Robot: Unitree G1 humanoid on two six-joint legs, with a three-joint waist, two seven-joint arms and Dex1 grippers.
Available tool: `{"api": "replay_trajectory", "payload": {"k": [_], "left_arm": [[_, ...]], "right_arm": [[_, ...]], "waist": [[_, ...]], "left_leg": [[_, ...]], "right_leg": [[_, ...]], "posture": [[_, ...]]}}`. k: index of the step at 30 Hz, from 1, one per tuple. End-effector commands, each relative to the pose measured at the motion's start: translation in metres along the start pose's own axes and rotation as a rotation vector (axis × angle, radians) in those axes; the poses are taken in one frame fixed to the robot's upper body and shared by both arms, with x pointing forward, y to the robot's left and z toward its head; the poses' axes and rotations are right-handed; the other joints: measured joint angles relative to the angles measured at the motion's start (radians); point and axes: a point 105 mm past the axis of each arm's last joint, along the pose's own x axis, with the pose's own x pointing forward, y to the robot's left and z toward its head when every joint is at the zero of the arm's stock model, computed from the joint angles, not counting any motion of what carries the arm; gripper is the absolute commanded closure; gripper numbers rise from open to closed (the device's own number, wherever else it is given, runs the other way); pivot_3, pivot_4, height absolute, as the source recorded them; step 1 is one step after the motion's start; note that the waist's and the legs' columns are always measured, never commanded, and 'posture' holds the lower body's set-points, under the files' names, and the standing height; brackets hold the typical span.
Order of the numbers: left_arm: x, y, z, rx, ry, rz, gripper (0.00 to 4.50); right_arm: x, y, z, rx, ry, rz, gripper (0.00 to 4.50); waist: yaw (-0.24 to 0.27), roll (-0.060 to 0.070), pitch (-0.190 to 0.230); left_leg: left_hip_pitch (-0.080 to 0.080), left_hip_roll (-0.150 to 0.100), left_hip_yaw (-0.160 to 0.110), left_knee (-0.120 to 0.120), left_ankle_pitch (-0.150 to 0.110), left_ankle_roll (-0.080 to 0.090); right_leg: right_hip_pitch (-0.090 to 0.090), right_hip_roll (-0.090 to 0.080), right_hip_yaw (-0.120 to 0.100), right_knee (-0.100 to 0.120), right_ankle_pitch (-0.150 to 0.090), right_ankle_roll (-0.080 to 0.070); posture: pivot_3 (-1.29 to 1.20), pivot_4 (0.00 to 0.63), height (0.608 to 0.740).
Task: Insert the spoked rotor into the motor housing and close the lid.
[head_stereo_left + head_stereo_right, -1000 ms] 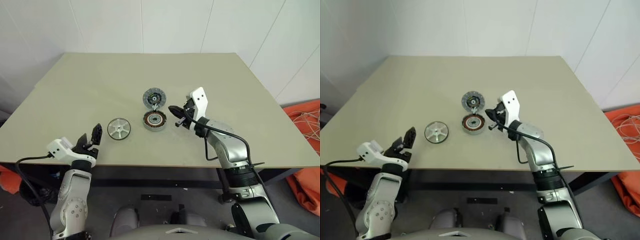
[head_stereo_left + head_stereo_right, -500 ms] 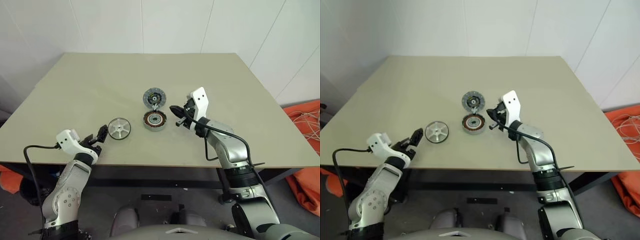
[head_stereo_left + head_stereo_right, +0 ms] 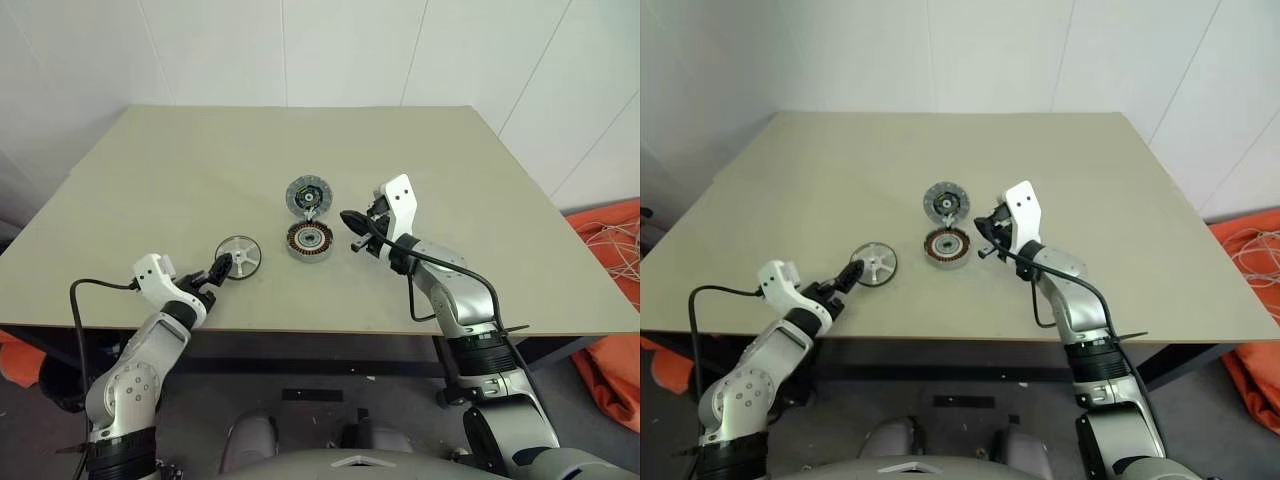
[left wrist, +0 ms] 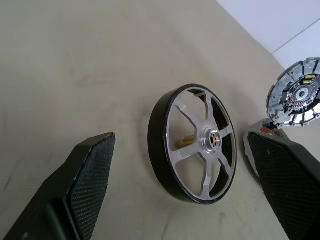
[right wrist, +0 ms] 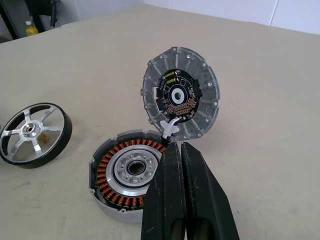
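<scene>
Your left claw (image 4: 185,195) is spread around the black-rimmed silver spoked rotor (image 4: 194,144) lying on the matte tabletop (image 3: 200,170); your right claw (image 3: 347,218), pressed together, sits beside the copper-wound motor housing (image 3: 310,240), its ribbed lid (image 3: 307,195) upright

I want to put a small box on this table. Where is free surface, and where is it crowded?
Free: the far half of the table behind the lid, and both side areas. Crowded: the near middle, where the spoked rotor, motor housing, left gripper and right gripper sit close together.
</scene>
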Motion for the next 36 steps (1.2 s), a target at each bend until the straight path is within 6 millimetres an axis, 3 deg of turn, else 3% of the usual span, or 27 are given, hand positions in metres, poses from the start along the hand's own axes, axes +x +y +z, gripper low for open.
{"api": "replay_trajectory", "payload": {"k": [1, 17, 20, 31, 36], "left_arm": [[0.004, -0.004, 0.009, 0.015, -0.006, -0.007, 0.0], [0.014, -0.021, 0.002, -0.034, 0.04, -0.086, 0.0], [0.014, -0.018, 0.001, -0.033, 0.046, -0.07, 0.61], [0.013, -0.008, 0.0, -0.04, 0.043, -0.026, 4.08], [0.013, -0.005, -0.002, -0.063, 0.04, -0.01, 4.22]], "right_arm": [[-0.002, 0.003, 0.022, -0.037, -0.075, 0.004, 4.46], [-0.003, 0.001, 0.022, -0.041, -0.076, -0.011, 4.46], [-0.003, 0.001, 0.021, -0.042, -0.076, -0.014, 4.5], [-0.004, 0.0, 0.021, -0.044, -0.072, -0.012, 4.5], [-0.004, 0.0, 0.021, -0.043, -0.071, -0.012, 4.5]], "waist": [[0.0, 0.0, 0.0], [0.001, 0.0, 0.0], [0.001, 0.0, 0.0], [0.001, 0.0, 0.0], [0.001, 0.0, 0.0]], "left_leg": [[0.0, 0.0, 0.0, 0.0, 0.0, 0.0], [0.0, 0.0, 0.0, 0.0, 0.0, 0.0], [0.0, 0.0, 0.0, 0.0, 0.0, 0.0], [0.0, 0.0, 0.0, 0.0, 0.0, 0.0], [0.0, 0.0, 0.0, 0.0, 0.0, 0.0]], "right_leg": [[0.0, 0.0, 0.0, 0.0, 0.0, 0.0], [0.0, 0.0, 0.0, 0.0, 0.0, 0.0], [0.0, 0.0, 0.0, 0.0, 0.0, 0.0], [0.0, 0.0, 0.0, 0.0, 0.0, 0.0], [0.0, 0.0, 0.0, 0.0, 0.0, 0.0]], "posture": [[0.0, 0.0, 0.74], [0.0, 0.0, 0.74], [0.0, 0.0, 0.74], [0.0, 0.0, 0.74], [0.0, 0.0, 0.74]]}}
